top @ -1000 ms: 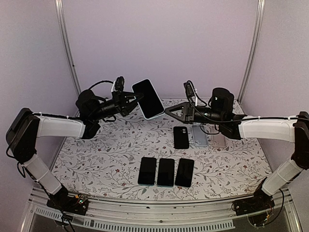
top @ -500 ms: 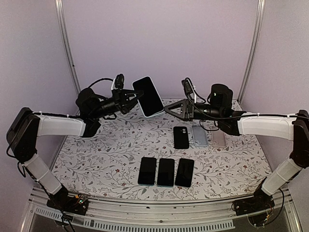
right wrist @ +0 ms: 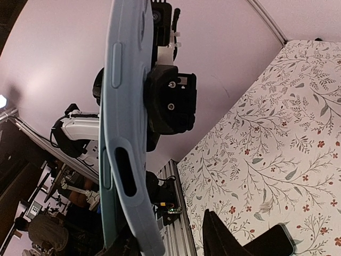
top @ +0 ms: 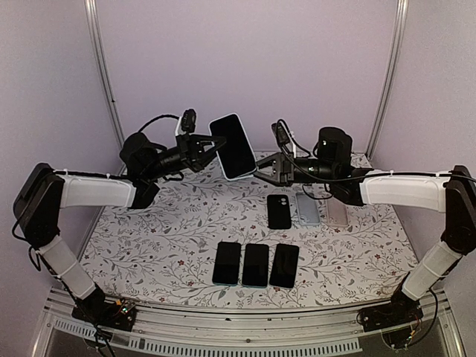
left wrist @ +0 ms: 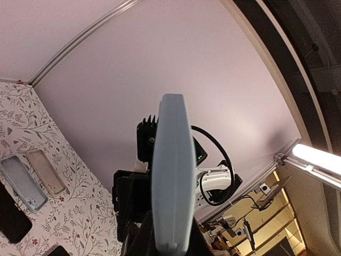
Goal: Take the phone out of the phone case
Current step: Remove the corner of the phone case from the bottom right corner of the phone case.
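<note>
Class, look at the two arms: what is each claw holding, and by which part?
The left claw pinches the cased phone by its long edge, mid-air. The right claw, open beside the opposite edge, holds nothing.

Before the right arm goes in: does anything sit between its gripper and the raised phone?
Nothing visible does. The right gripper sits close beside the lower edge of the phone, which the left gripper holds aloft.

My phone case (right wrist: 125,133) looks like soft matt plastic, smooth and pale blue (rubbery, perhaps). The phone (top: 232,145) face is glossy black glass. My fingers (right wrist: 221,242) are matt black plastic. The desk (top: 163,230) wears a flat, floral-printed covering.
</note>
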Motion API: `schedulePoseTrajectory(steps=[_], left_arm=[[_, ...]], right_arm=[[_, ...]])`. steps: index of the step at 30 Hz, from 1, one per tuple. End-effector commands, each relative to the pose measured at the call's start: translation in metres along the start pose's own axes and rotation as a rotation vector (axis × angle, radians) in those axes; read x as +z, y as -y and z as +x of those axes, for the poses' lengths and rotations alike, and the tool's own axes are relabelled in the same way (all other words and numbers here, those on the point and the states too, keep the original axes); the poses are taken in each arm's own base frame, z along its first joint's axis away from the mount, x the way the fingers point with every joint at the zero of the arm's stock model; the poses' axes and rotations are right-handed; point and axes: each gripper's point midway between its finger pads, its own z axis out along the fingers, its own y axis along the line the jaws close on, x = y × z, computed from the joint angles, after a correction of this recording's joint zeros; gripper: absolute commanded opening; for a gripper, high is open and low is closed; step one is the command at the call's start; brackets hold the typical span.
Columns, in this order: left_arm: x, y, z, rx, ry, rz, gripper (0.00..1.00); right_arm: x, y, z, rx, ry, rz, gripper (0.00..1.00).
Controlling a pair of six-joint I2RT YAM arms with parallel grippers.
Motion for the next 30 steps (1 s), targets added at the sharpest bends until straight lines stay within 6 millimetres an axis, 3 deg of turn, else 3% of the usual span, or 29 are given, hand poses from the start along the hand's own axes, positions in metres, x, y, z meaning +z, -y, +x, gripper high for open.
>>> schedulePoseTrajectory(steps=[1,5,9,16,22,30], left_arm=[[0.023,0.059,0.018,0.09,-0.064,0.195,0.0],[0.027,0.051,0.023,0.073,-0.071,0.19,0.0],[0.031,0.046,0.025,0.04,-0.08,0.18,0.0],[0.036,0.036,0.026,-0.06,-0.1,0.152,0.0],[0.038,0.034,0.028,-0.12,-0.12,0.144,0.0],[0.041,0.032,0.031,-0.145,-0.14,0.135,0.0]], right_arm=[[0.016,0.007,0.012,0.061,-0.044,-0.008,0.39],[0.021,-0.002,0.009,0.073,-0.045,-0.057,0.39],[0.024,-0.001,0.007,0.065,-0.03,-0.043,0.29],[0.017,0.035,0.009,0.045,0.025,0.141,0.12],[0.004,0.055,0.001,-0.015,0.078,0.306,0.09],[-0.009,0.066,-0.004,-0.053,0.111,0.417,0.08]])
